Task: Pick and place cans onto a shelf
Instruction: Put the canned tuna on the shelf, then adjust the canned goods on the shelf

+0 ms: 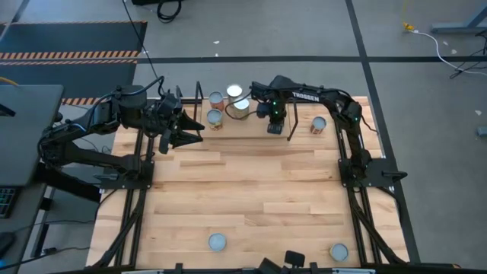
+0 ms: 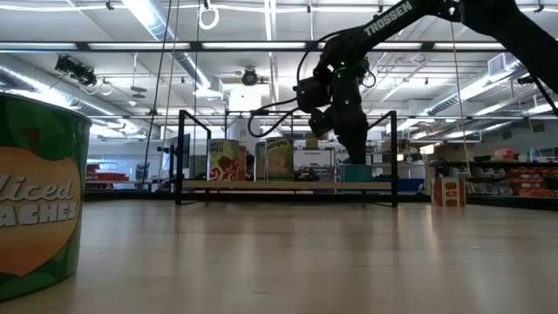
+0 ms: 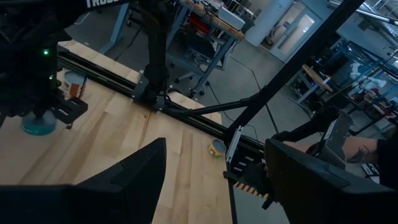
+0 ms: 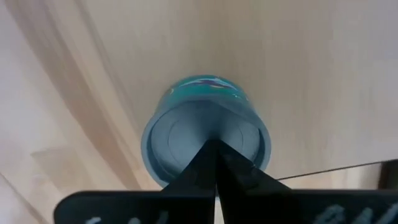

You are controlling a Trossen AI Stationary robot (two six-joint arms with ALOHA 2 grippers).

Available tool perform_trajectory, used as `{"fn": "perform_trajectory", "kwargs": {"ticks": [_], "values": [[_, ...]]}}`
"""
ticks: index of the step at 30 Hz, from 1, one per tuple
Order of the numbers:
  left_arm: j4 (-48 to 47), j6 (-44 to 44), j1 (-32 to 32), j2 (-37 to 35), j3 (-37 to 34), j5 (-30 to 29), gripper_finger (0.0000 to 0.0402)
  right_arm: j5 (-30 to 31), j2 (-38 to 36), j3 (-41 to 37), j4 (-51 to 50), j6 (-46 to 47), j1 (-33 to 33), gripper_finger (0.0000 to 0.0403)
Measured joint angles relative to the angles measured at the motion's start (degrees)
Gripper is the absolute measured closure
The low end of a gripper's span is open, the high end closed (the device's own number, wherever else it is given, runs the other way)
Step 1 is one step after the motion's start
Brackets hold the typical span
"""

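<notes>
**Overhead, right arm sits above a teal can at the shelf**

Overhead first: the right gripper (image 1: 275, 126) reaches to the far edge of the bench (image 1: 251, 190), over the right part of the shelf (image 1: 228, 114), and covers whatever lies beneath it. Three cans cluster on the shelf: a red-labelled can (image 1: 217, 100), a white-topped can (image 1: 235, 93) and a yellowish can (image 1: 214, 117), with another pale top (image 1: 241, 106) close beside them. An orange can (image 1: 319, 125) stands apart to the right. Two silvery cans (image 1: 218, 242) and (image 1: 339, 251) stand at the near edge. The left gripper (image 1: 183, 128) hovers beside the shelf's left end, fingers spread apart.

Low view: the shelf board (image 2: 288, 185) runs between black uprights, carrying two labelled cans (image 2: 225, 160) and (image 2: 279, 159). The right arm comes down to a teal can (image 2: 356, 173) on the board's right part; whether the fingers touch it is hard to tell. A peach can (image 2: 39, 196), cut off at the edge, fills the foreground.

Left wrist view: both dark fingers (image 3: 130, 180) stand wide apart, holding nothing. The teal can (image 3: 36, 123) shows half hidden under the other arm.

Right wrist view: the teal can (image 4: 205, 134) stands upright, its grey recessed top ringed in blue-teal, directly under the fingers (image 4: 214, 168), which are pressed together above it, not gripping it.
</notes>
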Motion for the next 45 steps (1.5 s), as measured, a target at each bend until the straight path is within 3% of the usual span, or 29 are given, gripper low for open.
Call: {"fn": "perform_trajectory", "kwargs": {"ticks": [8, 15, 21, 25, 29, 40, 45], "values": [[0.0, 0.0, 0.0, 0.0, 0.0, 0.0, 0.0127, 0.7, 0.1, 2.1, -1.7, 0.1, 0.3, 0.0395], [0.0, 0.0, 0.0, 0.0, 0.0, 0.0, 0.0127, 0.5, 0.1, 12.9, -4.4, 2.0, 2.5, 0.0396], [0.0, 0.0, 0.0, 0.0, 0.0, 0.0, 0.0127, -1.1, 0.1, 22.7, 8.3, 1.5, 4.0, 0.0395], [0.0, 0.0, 0.0, 0.0, 0.0, 0.0, 0.0127, -4.4, 0.5, 22.9, 18.5, 0.7, 3.3, 0.0399], [0.0, 0.0, 0.0, 0.0, 0.0, 0.0, 0.0127, -6.9, 2.2, 22.5, 21.2, -0.2, 2.8, 0.04], [0.0, 0.0, 0.0, 0.0, 0.0, 0.0, 0.0127, -1.4, 6.4, 22.3, 19.2, -0.4, 3.1, 0.04], [0.0, 0.0, 0.0, 0.0, 0.0, 0.0, 0.0127, -3.6, 6.4, 22.3, 17.9, 0.0, 3.1, 0.04]]}}
